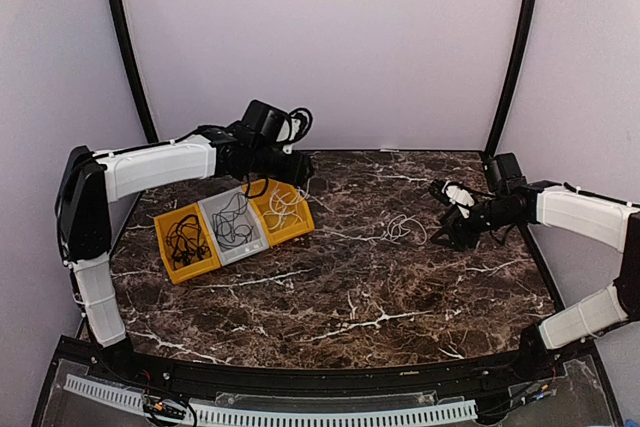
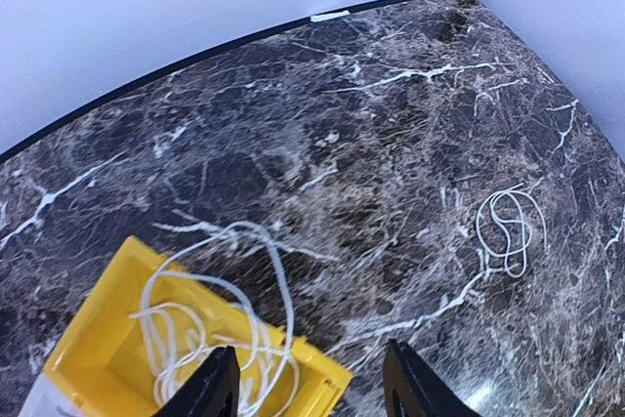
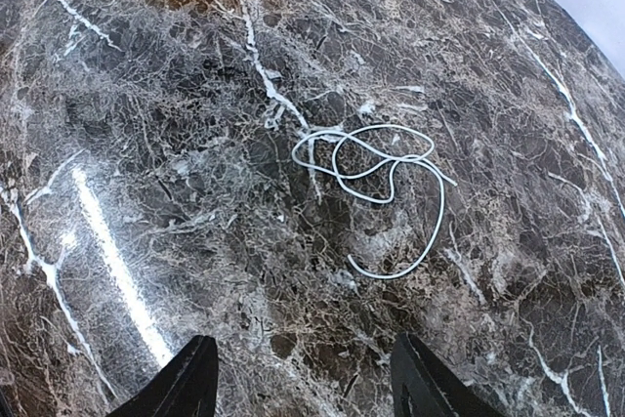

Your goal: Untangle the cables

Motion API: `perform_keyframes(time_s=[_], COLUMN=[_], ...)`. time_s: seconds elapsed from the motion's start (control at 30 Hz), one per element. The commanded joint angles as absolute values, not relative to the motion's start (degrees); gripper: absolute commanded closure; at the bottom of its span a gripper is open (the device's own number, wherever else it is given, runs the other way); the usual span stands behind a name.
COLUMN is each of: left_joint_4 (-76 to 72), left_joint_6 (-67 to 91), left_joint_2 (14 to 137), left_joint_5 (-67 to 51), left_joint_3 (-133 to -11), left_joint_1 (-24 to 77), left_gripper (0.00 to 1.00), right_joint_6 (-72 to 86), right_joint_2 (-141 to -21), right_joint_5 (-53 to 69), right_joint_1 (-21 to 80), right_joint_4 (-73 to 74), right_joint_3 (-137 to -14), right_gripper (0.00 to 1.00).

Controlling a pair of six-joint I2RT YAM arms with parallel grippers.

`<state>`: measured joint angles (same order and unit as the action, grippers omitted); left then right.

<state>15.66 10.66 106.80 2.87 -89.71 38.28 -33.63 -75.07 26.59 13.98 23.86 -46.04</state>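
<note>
Cables (image 1: 235, 230) are heaped in three bins (image 1: 196, 271) at centre left of the top view, single strands hard to trace. One white cable (image 3: 363, 171) lies loose at centre right of the table (image 1: 350, 297), its loops stretched from upper left to lower right in the right wrist view. The left gripper (image 2: 311, 383) and right gripper (image 3: 305, 378) are seen with jaws apart, empty, fingers cut off below.

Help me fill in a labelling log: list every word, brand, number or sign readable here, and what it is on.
No text can be read in any view.
Row of bins: no print visible.
Arm covers: plain white, no marking legible.
Table: only marble veining.
White strip at the table's far edge: looks blank, too small to be sure.
</note>
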Motion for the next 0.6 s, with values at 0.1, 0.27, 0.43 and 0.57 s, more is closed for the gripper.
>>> perform_keyframes(time_s=[0.1,0.27,0.43,0.57], left_joint_4=[16.5,18.3,17.4,17.9], left_joint_6=[20.2,22.8,24.3,24.6], left_joint_2=[117.7,122.9,124.7,123.6], left_joint_5=[10.2,12.7,13.2,13.4], left_joint_3=[-99.6,-103.4,-104.9,-105.2], left_joint_1=[40.5,40.4,39.9,39.9], left_gripper=[0.48,0.57,0.81,0.99], right_joint_6=[-33.9,-34.1,-34.4,-34.4], right_joint_2=[-74.9,-74.8,-74.8,-74.8], right_joint_5=[26.4,26.1,25.8,25.5], right_joint_1=[14.1,14.1,14.1,14.0], right_joint_4=[23.3,23.2,23.2,23.1], right_joint_3=[-46.4,-46.3,-46.2,-46.1], right_gripper=[0.38,0.38,0.38,0.38])
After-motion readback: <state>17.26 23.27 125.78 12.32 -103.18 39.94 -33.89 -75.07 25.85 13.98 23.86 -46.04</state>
